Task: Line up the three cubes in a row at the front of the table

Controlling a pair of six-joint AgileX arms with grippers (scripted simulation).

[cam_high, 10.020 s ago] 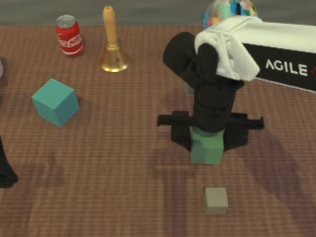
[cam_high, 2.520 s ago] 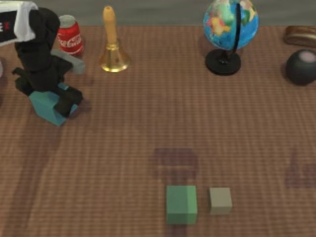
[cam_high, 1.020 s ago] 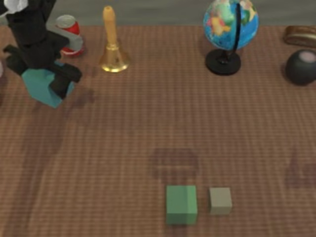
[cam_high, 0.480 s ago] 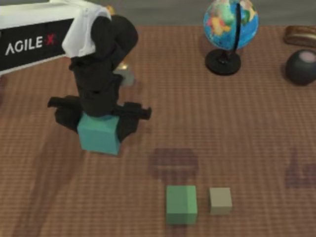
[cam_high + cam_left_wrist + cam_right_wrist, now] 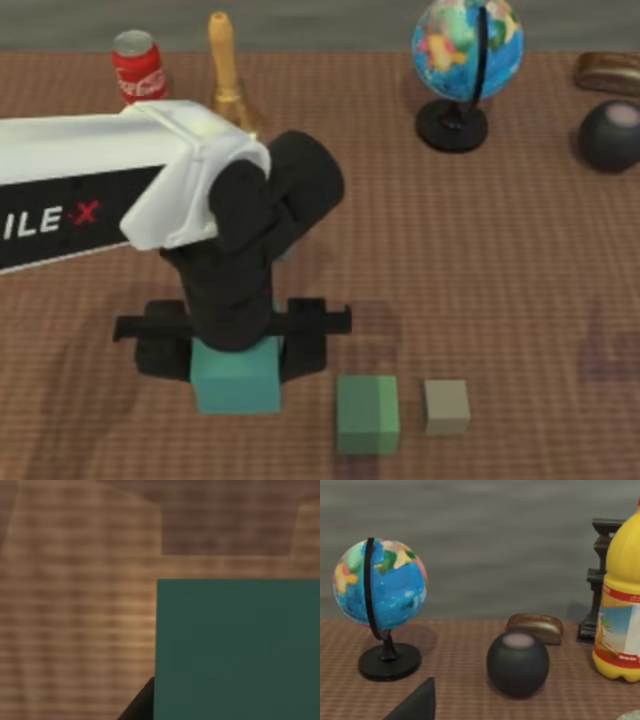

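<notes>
My left gripper (image 5: pixel 237 362) is shut on the large teal cube (image 5: pixel 237 385) near the table's (image 5: pixel 500 260) front edge, just left of the green cube (image 5: pixel 367 412). A narrow gap separates the teal and green cubes. The small beige-grey cube (image 5: pixel 446 406) sits right of the green one, all three roughly in one row. Whether the teal cube touches the table I cannot tell. The left wrist view is partly filled by the teal cube (image 5: pixel 235 650), with one dark fingertip (image 5: pixel 142 706) against its side. My right gripper (image 5: pixel 480 715) is parked off the top view, open, with one fingertip (image 5: pixel 420 702) showing.
Along the back edge stand a red soda can (image 5: pixel 138 68), a brass bell (image 5: pixel 228 75), a globe (image 5: pixel 466 50), a dark grey ball (image 5: pixel 610 135) and a brown loaf-like thing (image 5: pixel 608 72). A yellow bottle (image 5: pixel 620 620) shows in the right wrist view.
My left arm has carried the teal cube from the back left to the front, setting it beside the green cube. The green and beige-grey cubes have not moved lately.
</notes>
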